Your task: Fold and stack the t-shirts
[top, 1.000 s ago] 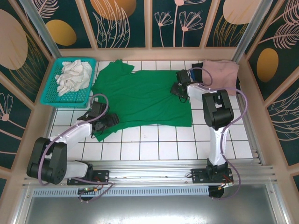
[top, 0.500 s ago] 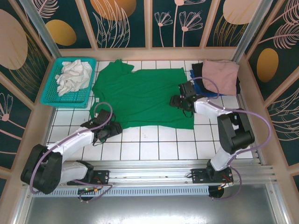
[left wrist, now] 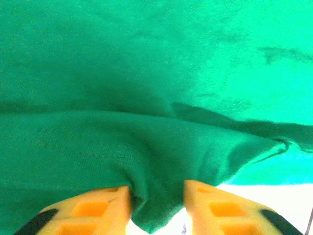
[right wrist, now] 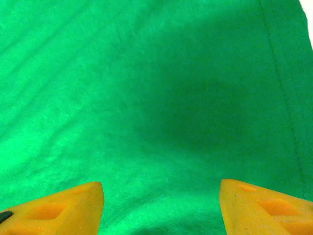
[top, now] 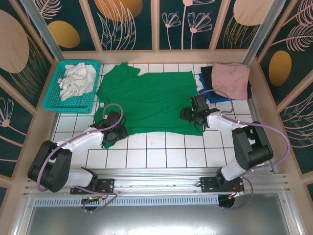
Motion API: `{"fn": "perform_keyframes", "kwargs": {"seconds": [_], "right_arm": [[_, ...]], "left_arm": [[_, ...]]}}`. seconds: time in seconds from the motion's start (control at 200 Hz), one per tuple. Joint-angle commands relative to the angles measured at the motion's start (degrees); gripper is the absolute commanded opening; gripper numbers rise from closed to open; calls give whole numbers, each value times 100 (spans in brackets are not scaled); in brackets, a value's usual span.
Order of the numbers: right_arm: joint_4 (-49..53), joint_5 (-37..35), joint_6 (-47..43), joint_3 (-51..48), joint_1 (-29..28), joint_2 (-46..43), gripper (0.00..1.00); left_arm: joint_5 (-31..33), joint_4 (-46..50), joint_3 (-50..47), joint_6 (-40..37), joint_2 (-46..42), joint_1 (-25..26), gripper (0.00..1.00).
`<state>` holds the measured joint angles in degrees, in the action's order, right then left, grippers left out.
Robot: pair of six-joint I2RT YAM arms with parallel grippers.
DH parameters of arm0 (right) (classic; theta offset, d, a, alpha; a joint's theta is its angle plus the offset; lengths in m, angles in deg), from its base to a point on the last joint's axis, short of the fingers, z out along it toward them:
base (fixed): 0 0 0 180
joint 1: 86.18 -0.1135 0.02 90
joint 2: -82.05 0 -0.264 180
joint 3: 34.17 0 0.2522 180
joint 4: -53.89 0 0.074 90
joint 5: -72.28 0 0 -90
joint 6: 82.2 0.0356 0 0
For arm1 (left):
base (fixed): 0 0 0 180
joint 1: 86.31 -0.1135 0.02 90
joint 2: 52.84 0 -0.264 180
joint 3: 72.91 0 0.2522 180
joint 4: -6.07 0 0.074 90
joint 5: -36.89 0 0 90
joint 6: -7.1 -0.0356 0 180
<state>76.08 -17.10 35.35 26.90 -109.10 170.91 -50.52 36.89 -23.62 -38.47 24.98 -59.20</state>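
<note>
A bright green t-shirt [top: 146,100] lies spread flat across the middle of the white tiled table. My left gripper [top: 115,133] is at its near-left hem. In the left wrist view the orange fingers [left wrist: 98,210] are around a raised fold of the green cloth [left wrist: 146,73], and the left gripper [left wrist: 156,205] is still closing on it. My right gripper [top: 189,116] hovers over the shirt's near-right corner. Its right gripper [right wrist: 161,205] fingers stand wide apart above smooth green fabric [right wrist: 161,98]. At the back right a folded dusty pink shirt [top: 231,80] tops black [top: 207,72] and blue [top: 215,96] ones.
A teal mesh basket [top: 54,102] with crumpled white cloth [top: 77,81] stands at the back left. Wooden-framed walls close in the table on three sides. Bare white tiles [top: 166,152] run along the near side between the arms.
The left gripper began closing on the shirt's near-left hem. The right arm swung from the shirt's far-right side down to its near-right corner, jaws wider.
</note>
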Motion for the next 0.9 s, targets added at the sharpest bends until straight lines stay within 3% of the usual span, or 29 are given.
{"fn": "perform_keyframes", "kwargs": {"seconds": [0.0,0.095,0.24,0.485,0.721,0.851,0.896], "right_arm": [[-206,79,84,-211,19,-193,64],[-222,49,67,-322,32,-286,64],[-163,30,64,-471,69,-494,64],[282,90,331,-812,35,-1117,64],[140,142,444,-1298,2,-1110,64],[98,-22,451,-1277,21,-857,63],[68,-53,469,-1285,56,-814,62]], "left_arm": [[-78,-121,134,7,165,82,30],[-68,-74,146,5,200,106,25],[52,265,289,92,-72,276,0],[687,1410,711,1060,-348,1521,0],[658,985,1,2571,-743,2632,1],[549,907,-312,2864,-1000,2860,9],[539,837,-441,2869,-1177,2861,18]]}}
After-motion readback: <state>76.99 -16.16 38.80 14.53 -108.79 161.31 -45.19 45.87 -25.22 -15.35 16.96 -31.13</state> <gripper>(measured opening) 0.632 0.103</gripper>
